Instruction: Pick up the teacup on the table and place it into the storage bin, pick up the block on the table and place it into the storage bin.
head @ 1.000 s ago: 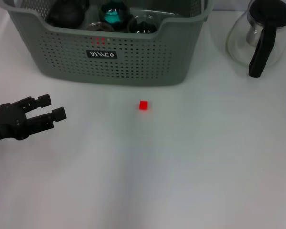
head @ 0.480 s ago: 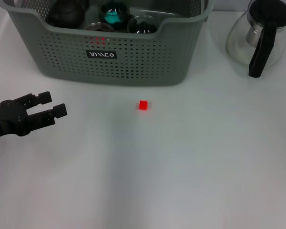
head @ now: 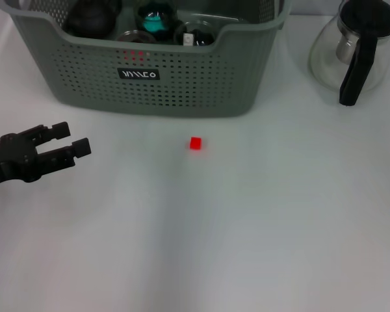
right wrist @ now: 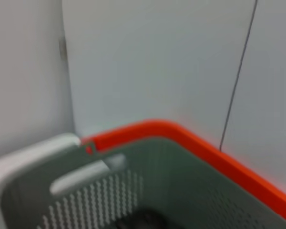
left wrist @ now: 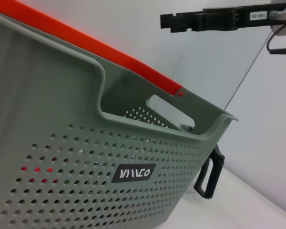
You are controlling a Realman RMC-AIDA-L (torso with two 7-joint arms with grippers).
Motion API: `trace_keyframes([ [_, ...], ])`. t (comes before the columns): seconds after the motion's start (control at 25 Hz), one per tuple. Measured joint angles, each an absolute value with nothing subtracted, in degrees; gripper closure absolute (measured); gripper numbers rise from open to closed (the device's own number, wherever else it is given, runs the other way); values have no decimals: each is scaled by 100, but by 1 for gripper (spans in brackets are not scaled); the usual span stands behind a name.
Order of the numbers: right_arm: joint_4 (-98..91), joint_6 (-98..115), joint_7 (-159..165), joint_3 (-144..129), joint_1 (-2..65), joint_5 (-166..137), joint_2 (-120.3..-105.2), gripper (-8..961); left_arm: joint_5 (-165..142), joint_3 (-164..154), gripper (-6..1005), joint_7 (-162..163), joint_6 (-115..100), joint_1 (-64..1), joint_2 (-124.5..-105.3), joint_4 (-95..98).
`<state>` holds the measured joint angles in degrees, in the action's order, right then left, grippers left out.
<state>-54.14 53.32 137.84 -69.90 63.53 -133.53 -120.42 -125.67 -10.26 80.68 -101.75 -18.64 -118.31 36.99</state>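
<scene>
Block: small red cube on counter, before storage bin. Left gripper, jaws apart, empty, well left of block; nearer arm. Right gripper unseen in head view.

The left gripper reaches in from the left edge of the head view, low over the bench, its black arm angled slightly upward toward the centre. Its jaws stand parted with nothing between them. The right arm does not appear in the head view.
</scene>
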Motion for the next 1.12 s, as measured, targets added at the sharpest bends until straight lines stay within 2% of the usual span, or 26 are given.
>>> trace_keyframes([
  [0.16,-6113,5834,12655,-7011,5580,-11632,-12023,13,-12563,-740,175,8069,-10272,-1852,-11809,3711],
  [0.36,-6726,6767,11420,-6973,4488,-9799,-12007,36,-12560,-482,175,8068,-10286,-1821,-11771,3700],
  [0.52,-6889,7472,11094,-6951,3939,-9257,-12000,55,-12556,-467,174,8069,-10291,-1823,-11768,3698],
  [0.76,-6911,8434,11132,-6995,3613,-9580,-11997,83,-12538,-465,175,8068,-10300,-1825,-11781,3689],
  [1.12,-7605,9463,11446,-7345,3611,-10773,-12018,95,-12538,-438,175,8079,-10275,-1752,-11808,3682],
])
